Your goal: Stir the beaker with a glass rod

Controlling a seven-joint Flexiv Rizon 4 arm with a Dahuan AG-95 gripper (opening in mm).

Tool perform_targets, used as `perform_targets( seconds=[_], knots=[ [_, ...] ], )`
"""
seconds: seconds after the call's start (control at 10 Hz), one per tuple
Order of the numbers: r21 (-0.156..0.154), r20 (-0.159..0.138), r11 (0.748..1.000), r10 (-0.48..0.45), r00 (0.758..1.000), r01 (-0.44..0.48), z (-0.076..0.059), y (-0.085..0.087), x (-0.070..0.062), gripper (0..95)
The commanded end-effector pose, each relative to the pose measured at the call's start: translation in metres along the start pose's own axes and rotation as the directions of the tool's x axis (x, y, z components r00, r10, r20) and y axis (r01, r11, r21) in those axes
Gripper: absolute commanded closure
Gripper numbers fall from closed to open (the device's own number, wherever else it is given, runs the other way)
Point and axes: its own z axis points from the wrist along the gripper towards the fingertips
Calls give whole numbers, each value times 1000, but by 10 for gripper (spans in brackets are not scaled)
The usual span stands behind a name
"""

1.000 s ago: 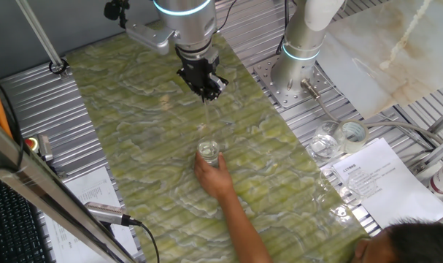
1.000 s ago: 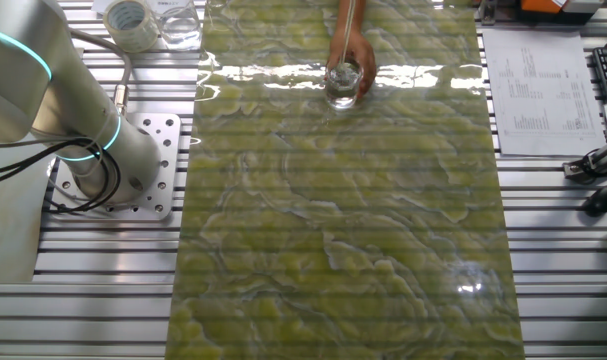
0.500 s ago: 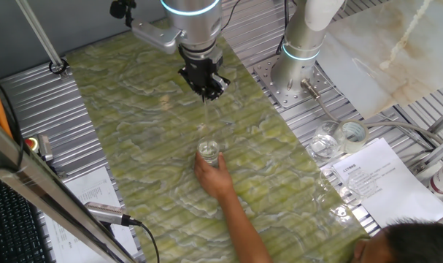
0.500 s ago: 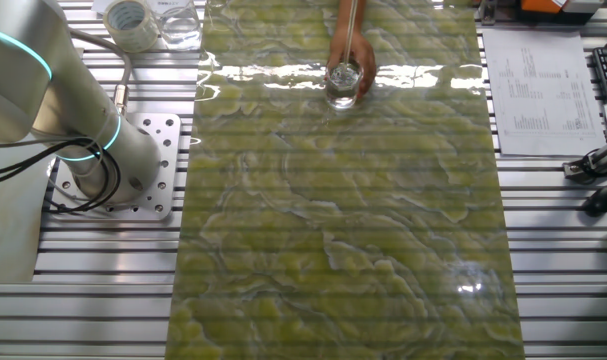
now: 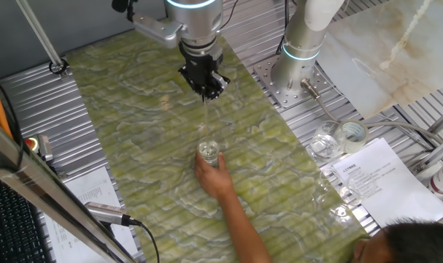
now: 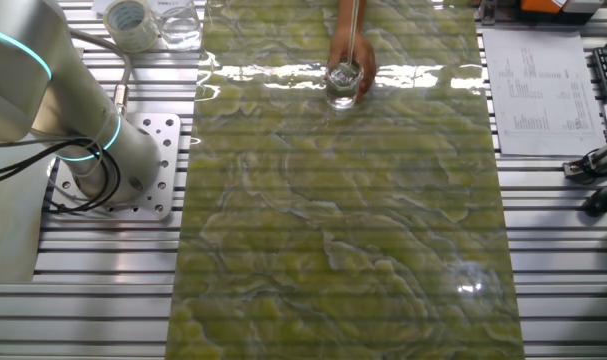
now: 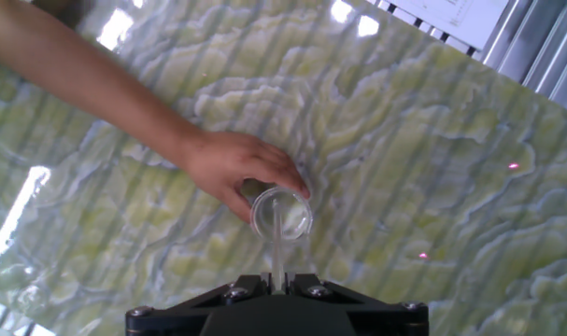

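- Since the frame a second ago the gripper (image 5: 204, 89) has stayed in place; it sits as far from the beaker as before. Hand and beaker have not moved.
- Hand view, nearest: the gripper (image 7: 276, 282) body fills the lower edge; its jaws are closed on the glass rod (image 7: 276, 245), which runs straight out from between them.
- The rod's far end reaches inside the rim of the beaker (image 7: 281, 213).
- A person's hand (image 7: 234, 169) cups the beaker from the side, fingers touching its wall; the forearm runs off to the upper left.
- The beaker stands upright on the green marbled mat (image 7: 432, 168).
- One fixed view: the glass rod (image 5: 206, 120) hangs nearly vertical from the gripper down into the beaker (image 5: 209, 153); the hand (image 5: 214, 175) holds the beaker from the near side.
- The other fixed view: the beaker (image 6: 343, 84) stands near the mat's far edge, with the hand (image 6: 360, 55) behind it.
- Farther off: a tape roll (image 5: 352, 134) and glass jar (image 5: 324, 145) beside the mat, printed sheets (image 5: 382, 183) just beyond.
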Motion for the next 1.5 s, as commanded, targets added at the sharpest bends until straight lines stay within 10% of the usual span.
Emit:
perform_targets(
  seconds=[0.1,0.6,1.0,1.3,1.5],
  knots=[
    [-6,-50,1000,2,999,-2,0,2,-3,950],
    [47,-89,998,-45,995,49,1,2,-4,950],
    [75,-52,994,-77,996,81,1,2,-4,950],
    [49,11,996,-68,998,68,1,3,-5,950],
    [8,-46,999,-41,998,41,2,4,-6,950]
  ],
)
